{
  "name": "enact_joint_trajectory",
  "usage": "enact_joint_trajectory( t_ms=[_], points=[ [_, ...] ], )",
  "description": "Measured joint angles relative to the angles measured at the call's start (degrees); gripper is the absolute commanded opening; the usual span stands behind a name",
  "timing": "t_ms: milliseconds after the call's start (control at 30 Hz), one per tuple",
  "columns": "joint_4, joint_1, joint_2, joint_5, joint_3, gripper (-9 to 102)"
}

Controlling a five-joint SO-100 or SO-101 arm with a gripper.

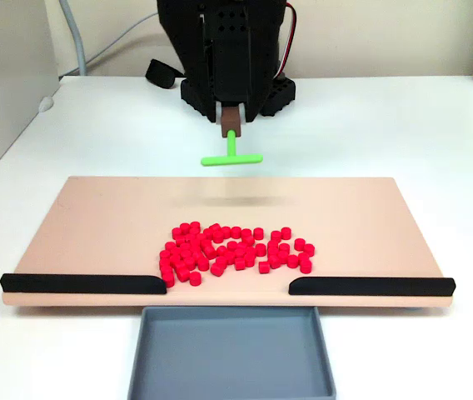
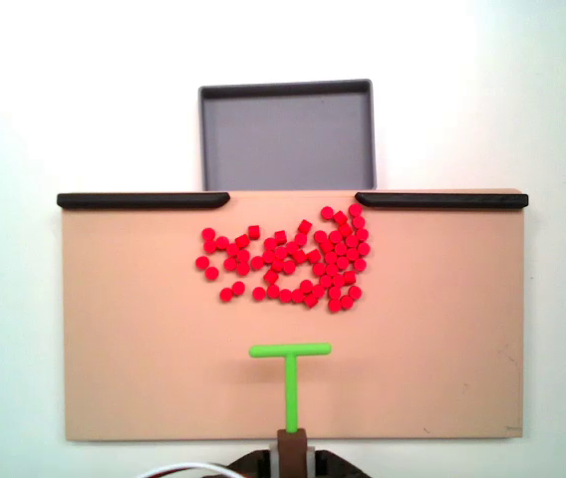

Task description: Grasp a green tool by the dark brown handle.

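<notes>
The jaws (image 1: 231,119) are closing tight on the dark brown handle (image 1: 231,122), leaving no gap around it, and the green tool (image 1: 231,153) is hanging from them with its stem down and crossbar at the bottom. In a fixed view from the front, the tool is sitting clear above the tan board (image 1: 95,217), near its far edge. In a fixed view from above, the crossbar (image 2: 290,350) is lying just short of the red pellets (image 2: 293,264). Beyond them, two black strips (image 2: 143,200) are flanking a grey tray (image 2: 287,134) on the white worktop (image 2: 14,299).
</notes>
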Motion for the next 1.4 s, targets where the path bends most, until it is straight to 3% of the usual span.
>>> enact_joint_trajectory(
  t_ms=[267, 1400],
  points=[
    [1.8, -1.6, -5.4, 2.5, -8.7, 0],
    [0.2, 0.8, -7.6, 1.1, -9.0, 0]
  ],
)
